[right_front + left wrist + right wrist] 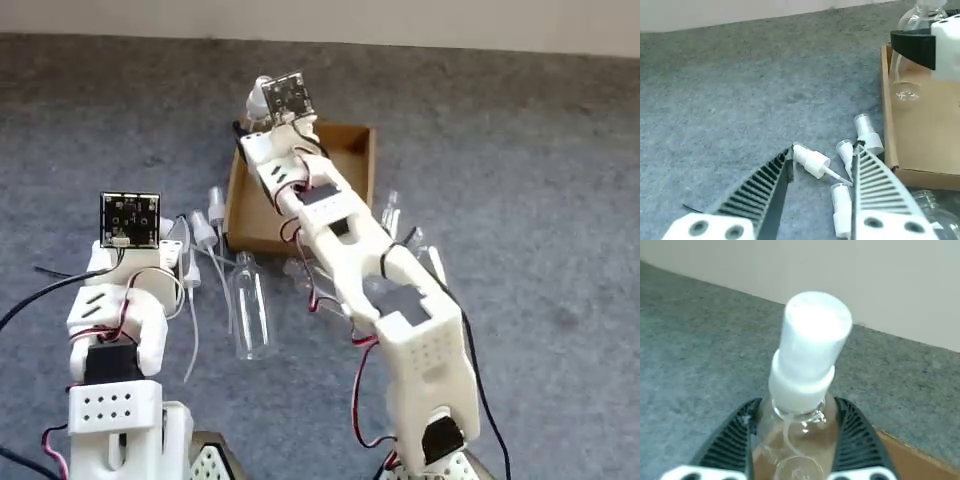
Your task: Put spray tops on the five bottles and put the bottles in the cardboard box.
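My right gripper (799,407) is shut on a clear bottle (795,440) that carries a white spray top (810,340). It holds the bottle upright over the far left corner of the cardboard box (345,150). In the high view that bottle (262,100) shows above the box's far edge. My left gripper (824,149) stands open low over the carpet, with several loose spray tops (811,161) lying between and beside its fingers. Another clear bottle (250,305) without a top lies on the carpet in front of the box.
More clear bottles (428,255) lie to the right of the right arm. Loose spray tops (205,228) with long tubes are scattered left of the box. The grey carpet (540,200) spreads out to the right, and a pale wall runs along the far side.
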`<action>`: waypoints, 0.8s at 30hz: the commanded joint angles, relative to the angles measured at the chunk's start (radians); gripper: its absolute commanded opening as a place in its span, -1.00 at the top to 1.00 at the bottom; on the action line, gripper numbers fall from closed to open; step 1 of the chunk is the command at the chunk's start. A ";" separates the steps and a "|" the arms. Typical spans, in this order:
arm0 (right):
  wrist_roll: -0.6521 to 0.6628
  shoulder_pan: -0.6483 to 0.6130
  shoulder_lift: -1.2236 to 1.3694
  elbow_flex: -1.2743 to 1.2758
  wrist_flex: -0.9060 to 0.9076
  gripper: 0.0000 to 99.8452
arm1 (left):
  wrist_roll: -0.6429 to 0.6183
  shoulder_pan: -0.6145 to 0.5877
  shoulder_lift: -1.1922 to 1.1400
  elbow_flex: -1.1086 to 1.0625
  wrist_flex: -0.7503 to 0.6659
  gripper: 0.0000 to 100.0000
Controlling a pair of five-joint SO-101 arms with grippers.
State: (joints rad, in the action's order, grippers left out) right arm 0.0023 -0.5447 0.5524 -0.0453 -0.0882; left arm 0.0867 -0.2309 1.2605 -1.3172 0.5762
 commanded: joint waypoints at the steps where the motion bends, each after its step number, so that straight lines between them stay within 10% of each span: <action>1: -0.002 0.012 0.030 -0.142 -0.022 0.99 | -0.003 -0.013 0.013 0.004 -0.026 0.65; 24: -0.002 0.025 0.079 -0.189 0.084 0.62 | -0.003 -0.013 0.013 0.001 -0.023 0.65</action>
State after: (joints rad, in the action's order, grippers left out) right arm 0.0023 -0.5217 0.6552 -0.1741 -0.0391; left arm 0.0867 -0.2309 1.2605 -1.3234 0.5762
